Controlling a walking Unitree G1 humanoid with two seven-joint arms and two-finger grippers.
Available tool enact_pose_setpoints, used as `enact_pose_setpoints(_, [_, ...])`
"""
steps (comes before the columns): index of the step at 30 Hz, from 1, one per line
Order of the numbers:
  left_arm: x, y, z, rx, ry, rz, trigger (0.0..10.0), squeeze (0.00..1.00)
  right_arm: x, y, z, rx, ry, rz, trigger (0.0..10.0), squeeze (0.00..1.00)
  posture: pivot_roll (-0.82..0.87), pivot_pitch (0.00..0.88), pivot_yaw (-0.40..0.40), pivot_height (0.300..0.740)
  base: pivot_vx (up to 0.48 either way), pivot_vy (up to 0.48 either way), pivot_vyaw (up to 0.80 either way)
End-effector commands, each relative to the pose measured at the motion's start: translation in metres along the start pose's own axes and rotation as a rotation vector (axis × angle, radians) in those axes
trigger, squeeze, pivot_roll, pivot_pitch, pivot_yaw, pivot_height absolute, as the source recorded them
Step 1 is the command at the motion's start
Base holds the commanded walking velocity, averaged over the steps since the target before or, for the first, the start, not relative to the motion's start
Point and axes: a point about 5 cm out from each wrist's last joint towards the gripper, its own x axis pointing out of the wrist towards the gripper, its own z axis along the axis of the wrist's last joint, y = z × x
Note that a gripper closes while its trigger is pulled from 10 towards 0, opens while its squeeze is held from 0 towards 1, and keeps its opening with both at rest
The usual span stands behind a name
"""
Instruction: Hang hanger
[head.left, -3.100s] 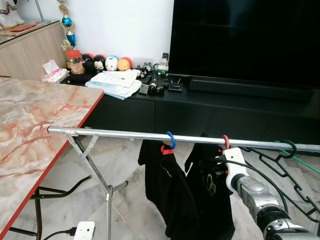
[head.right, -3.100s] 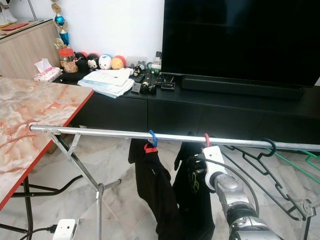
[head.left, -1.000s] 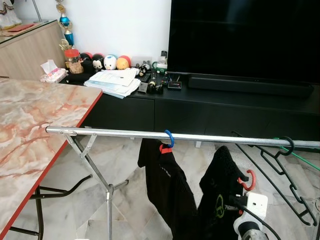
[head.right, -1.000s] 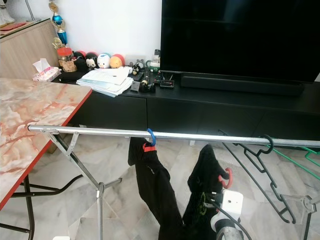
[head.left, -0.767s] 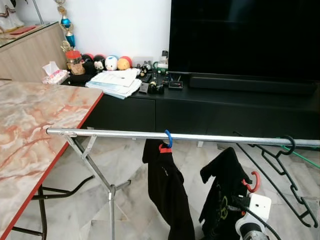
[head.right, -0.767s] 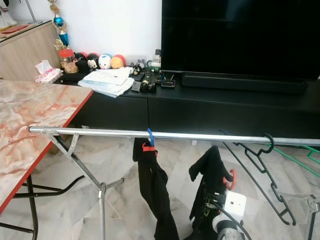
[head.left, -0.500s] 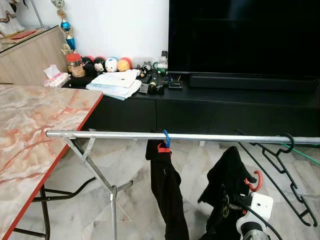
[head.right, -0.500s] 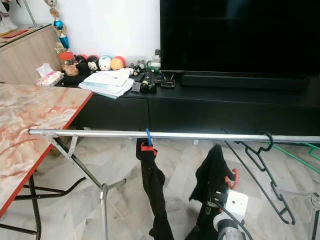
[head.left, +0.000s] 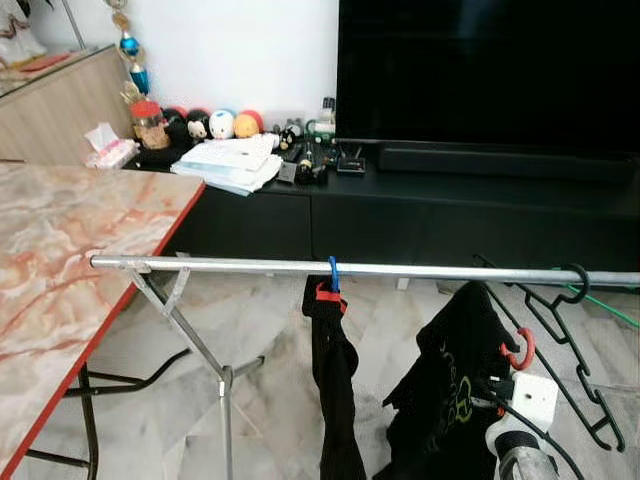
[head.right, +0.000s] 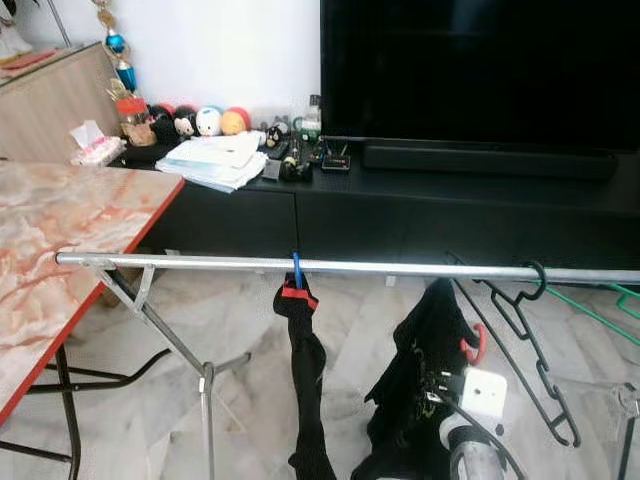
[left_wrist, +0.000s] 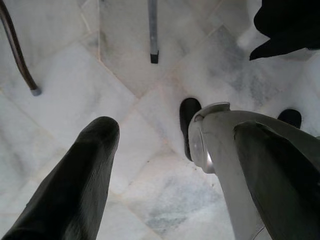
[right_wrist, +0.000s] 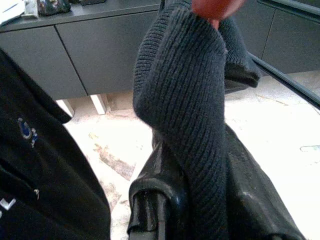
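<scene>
A red hanger (head.left: 520, 348) carrying a black shirt (head.left: 450, 375) hangs below the silver rail (head.left: 230, 265), off it, at the right. My right gripper (right_wrist: 200, 165) is shut on the hanger's neck and the shirt's ribbed collar (right_wrist: 190, 100); the red hook (right_wrist: 215, 7) sticks up above the fingers. A blue hanger (head.left: 333, 272) with another black garment (head.left: 335, 380) hangs on the rail's middle. My left gripper (left_wrist: 170, 180) hangs low and open, pointing at the marble floor.
Empty black hangers (head.left: 560, 300) and a green one (head.left: 605, 308) sit on the rail's right end. A marble-top table (head.left: 60, 240) stands at left, the rack's leg (head.left: 225, 400) beside it. A black TV console (head.left: 450, 205) is behind.
Three seconds ago the red hanger sat on the rail; it has since come off and dropped. In the last second it rose slightly and shifted right. The blue hanger's garment has turned edge-on.
</scene>
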Motion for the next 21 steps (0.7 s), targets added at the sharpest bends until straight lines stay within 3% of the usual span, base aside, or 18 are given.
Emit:
enact_pose_setpoints(1, [-0.002,0.0022,-0.0084,-0.004,0.029,0.008,10.0,0.0,0.0053,0.005,0.0087,0.0,-0.033,0.015,10.0,0.0,0.0,0.0,0.023,0.74,-0.296,0.0,0.0])
enact_pose_setpoints(9, [-0.0011,0.0044,-0.0035,-0.025,0.014,0.021,10.0,0.0,0.0104,0.013,0.011,-0.002,-0.033,0.027,10.0,0.0,0.02,0.0,0.034,0.74,-0.31,0.0,0.0])
enact_pose_setpoints(21, [-0.0005,0.0044,-0.0012,-0.027,0.008,0.023,10.0,0.0,0.0097,0.0097,0.0118,0.022,-0.05,-0.006,10.0,0.0,0.02,0.0,0.048,0.74,-0.311,0.0,0.0])
